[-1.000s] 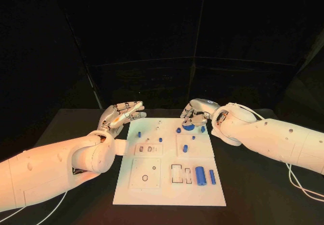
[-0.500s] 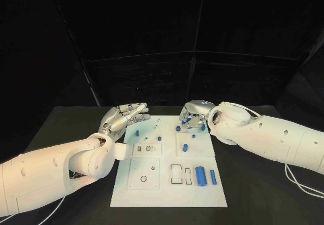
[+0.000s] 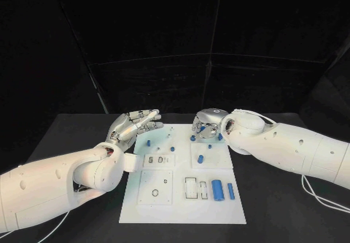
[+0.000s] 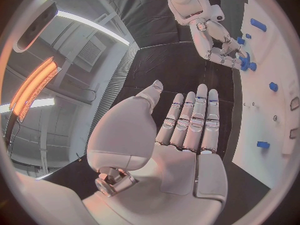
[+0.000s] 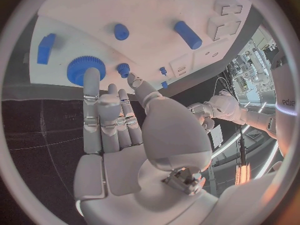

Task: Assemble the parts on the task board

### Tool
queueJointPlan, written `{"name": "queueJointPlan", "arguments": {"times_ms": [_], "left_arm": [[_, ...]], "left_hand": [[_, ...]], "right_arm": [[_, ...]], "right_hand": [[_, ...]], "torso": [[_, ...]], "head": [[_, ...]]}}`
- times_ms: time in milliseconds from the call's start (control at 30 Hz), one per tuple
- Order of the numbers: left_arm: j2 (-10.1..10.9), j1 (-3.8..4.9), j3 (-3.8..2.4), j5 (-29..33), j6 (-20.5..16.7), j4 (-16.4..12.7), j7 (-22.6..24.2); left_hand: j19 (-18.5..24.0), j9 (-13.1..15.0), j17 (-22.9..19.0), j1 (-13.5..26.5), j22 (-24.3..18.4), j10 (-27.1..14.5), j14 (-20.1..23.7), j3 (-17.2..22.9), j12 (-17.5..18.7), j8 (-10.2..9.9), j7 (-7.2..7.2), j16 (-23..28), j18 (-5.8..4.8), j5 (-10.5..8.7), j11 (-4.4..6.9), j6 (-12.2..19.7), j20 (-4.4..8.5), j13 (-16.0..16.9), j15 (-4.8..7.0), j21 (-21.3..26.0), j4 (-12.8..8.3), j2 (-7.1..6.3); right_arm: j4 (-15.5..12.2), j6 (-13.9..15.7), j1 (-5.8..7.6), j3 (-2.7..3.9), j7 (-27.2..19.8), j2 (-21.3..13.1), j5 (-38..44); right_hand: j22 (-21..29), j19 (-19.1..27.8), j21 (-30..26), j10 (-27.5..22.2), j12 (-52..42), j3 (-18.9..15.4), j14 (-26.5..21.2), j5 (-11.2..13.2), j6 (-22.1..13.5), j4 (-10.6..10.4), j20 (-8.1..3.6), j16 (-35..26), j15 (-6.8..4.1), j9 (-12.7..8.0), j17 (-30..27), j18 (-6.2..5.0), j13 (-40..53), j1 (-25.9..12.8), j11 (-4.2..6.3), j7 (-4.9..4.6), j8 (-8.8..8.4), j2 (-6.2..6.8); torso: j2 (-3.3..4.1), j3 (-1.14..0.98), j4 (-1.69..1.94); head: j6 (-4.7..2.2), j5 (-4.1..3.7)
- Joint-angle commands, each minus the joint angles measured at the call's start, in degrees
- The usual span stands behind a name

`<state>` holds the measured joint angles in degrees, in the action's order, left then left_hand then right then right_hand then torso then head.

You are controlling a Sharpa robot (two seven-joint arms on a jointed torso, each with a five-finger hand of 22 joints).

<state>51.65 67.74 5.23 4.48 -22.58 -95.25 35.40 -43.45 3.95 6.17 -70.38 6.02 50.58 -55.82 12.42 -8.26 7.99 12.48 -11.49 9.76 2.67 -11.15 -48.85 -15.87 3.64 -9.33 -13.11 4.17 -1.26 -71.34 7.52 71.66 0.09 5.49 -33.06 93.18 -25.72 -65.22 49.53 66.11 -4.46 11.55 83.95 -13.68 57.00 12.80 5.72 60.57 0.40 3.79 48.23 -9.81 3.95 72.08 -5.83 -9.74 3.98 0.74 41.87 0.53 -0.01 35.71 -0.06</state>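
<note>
1. Task board [image 3: 182, 202] lies mid-bench; blue parts are scattered over it.
2. Right hand [image 3: 206, 126] hovers over the far end, fingers apart, holding nothing, a fingertip at the blue gear [image 5: 84, 70].
3. Left hand [image 3: 133, 126] waits beside the board's far left corner, fingers straight and spread, empty.
4. Step judged: reaching for the gear. The next move calls for closing fingers round its rim.

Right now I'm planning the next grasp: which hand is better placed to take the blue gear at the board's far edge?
The right hand: its fingertips already reach the blue gear on the task board. The left hand is open with nothing in it, off the board's far left corner.
</note>
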Motion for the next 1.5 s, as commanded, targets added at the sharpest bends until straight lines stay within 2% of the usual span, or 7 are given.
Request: {"name": "queueJointPlan", "arguments": {"times_ms": [33,400,733,1033,1300,1400,1500], "left_arm": [[0.14,0.14,-0.05,-0.6,1.13,-0.26,0.93],[0.61,0.5,-0.05,-0.6,1.47,-0.52,0.92],[0.71,0.73,-0.05,-0.6,1.47,-0.48,0.73],[0.74,0.79,-0.05,-0.6,1.35,-0.32,0.66],[0.7,0.86,-0.05,-0.6,1.33,-0.27,0.55],[0.71,0.92,-0.05,-0.6,1.31,-0.26,0.53],[0.73,0.97,-0.05,-0.6,1.32,-0.27,0.53]], "left_hand": [[-0.79,-0.11,-0.14,-0.03,-0.04,-0.22,-0.13,-0.16,0.39,-0.37,1.44,0.53,0.84,0.17,-0.47,0.17,-0.02,-0.06,-0.01,-0.48,-0.5,0.53],[-4.63,-0.17,-0.42,0.01,0.29,-0.34,-0.5,-0.72,1.09,-0.9,1.42,1.36,0.86,0.2,-0.44,0.2,0.46,-0.02,0.22,-2.18,-1.15,1.02],[-5.23,-0.17,-0.45,0.03,0.3,-0.39,-0.67,-0.79,1.25,-1.01,1.53,1.47,0.84,0.21,-0.46,0.22,0.55,-0.02,0.27,-2.41,-1.23,1.22],[-5.39,-0.17,-0.46,0.01,0.3,-0.42,-0.75,-0.79,1.3,-1.06,1.59,1.49,0.83,0.21,-0.49,0.25,0.58,-0.02,0.29,-2.47,-1.27,1.31],[-5.49,-0.17,-0.46,-0.02,0.29,-0.45,-0.83,-0.77,1.35,-1.08,1.62,1.48,0.82,0.21,-0.51,0.25,0.6,-0.02,0.29,-2.49,-1.31,1.4],[-5.52,-0.17,-0.45,-0.04,0.28,-0.45,-0.86,-0.76,1.36,-1.09,1.63,1.48,0.82,0.21,-0.51,0.25,0.6,-0.02,0.3,-2.5,-1.32,1.43],[-5.54,-0.17,-0.45,-0.06,0.28,-0.45,-0.88,-0.75,1.36,-1.09,1.62,1.48,0.82,0.21,-0.51,0.24,0.61,-0.02,0.3,-2.51,-1.35,1.44]], "right_arm": [[0.61,-1.65,0.14,0.06,-0.07,0.64,0.74],[2.86,-3.4,0.14,0.05,0.0,2.69,0.75],[4.45,-5.73,0.14,0.04,-0.05,4.14,0.93],[5.11,-6.91,0.13,0.03,-0.17,4.67,1.13],[6.24,-6.35,0.12,0.03,-0.66,5.38,1.48],[6.43,-5.45,0.12,0.02,-0.82,5.52,1.8],[6.31,-3.74,0.11,0.02,-1.05,5.49,2.01]], "right_hand": [[-0.39,0.59,0.66,-0.22,-0.36,0.53,1.84,0.38,-0.5,-0.08,-0.05,1.51,0.15,0.04,1.59,-0.67,0.0,0.44,0.1,-0.1,-0.15,0.05],[-1.36,0.93,2.27,-0.34,-0.36,1.41,1.89,0.46,-0.71,-0.45,0.13,5.0,0.15,0.04,5.17,-0.69,-0.02,0.53,0.1,-0.11,-0.17,-0.1],[-1.86,1.23,3.1,0.01,-0.55,2.32,1.75,0.47,-0.27,-0.56,0.19,6.2,0.07,0.12,6.24,-0.72,0.02,0.85,0.22,-0.06,0.05,-0.46],[-2.45,1.61,4.08,0.57,-0.77,3.68,1.6,0.86,0.9,-0.68,0.23,7.54,-0.07,0.24,7.48,-0.74,0.05,1.14,0.34,-0.03,0.42,-0.83],[-3.27,2.22,5.45,1.49,-1.08,6.76,1.37,4.08,2.01,-0.54,0.17,8.88,-0.29,0.21,8.53,-0.78,0.08,2.25,0.56,0.14,0.51,-1.73],[-3.77,2.55,6.27,1.96,-1.23,8.91,1.29,7.8,2.48,-0.1,0.11,9.52,-0.37,0.18,9.04,-0.77,0.12,3.27,0.59,0.09,0.49,-2.23],[-4.81,2.36,7.2,2.66,-1.58,10.18,1.33,8.78,3.15,0.2,0.05,10.05,-0.49,0.26,9.59,-0.67,0.26,4.02,0.8,0.22,0.73,-2.61]], "torso": [[0.14,-0.03,0.11],[0.46,-0.05,0.12],[0.57,-0.19,0.04],[0.66,-0.15,0.14],[0.73,-0.17,0.17],[0.72,-0.14,0.15],[0.74,-0.19,0.18]], "head": [[0.1,-0.05],[0.17,0.07],[0.53,-0.04],[0.71,-0.03],[0.77,-0.1],[0.85,-0.12],[0.77,-0.02]]}}
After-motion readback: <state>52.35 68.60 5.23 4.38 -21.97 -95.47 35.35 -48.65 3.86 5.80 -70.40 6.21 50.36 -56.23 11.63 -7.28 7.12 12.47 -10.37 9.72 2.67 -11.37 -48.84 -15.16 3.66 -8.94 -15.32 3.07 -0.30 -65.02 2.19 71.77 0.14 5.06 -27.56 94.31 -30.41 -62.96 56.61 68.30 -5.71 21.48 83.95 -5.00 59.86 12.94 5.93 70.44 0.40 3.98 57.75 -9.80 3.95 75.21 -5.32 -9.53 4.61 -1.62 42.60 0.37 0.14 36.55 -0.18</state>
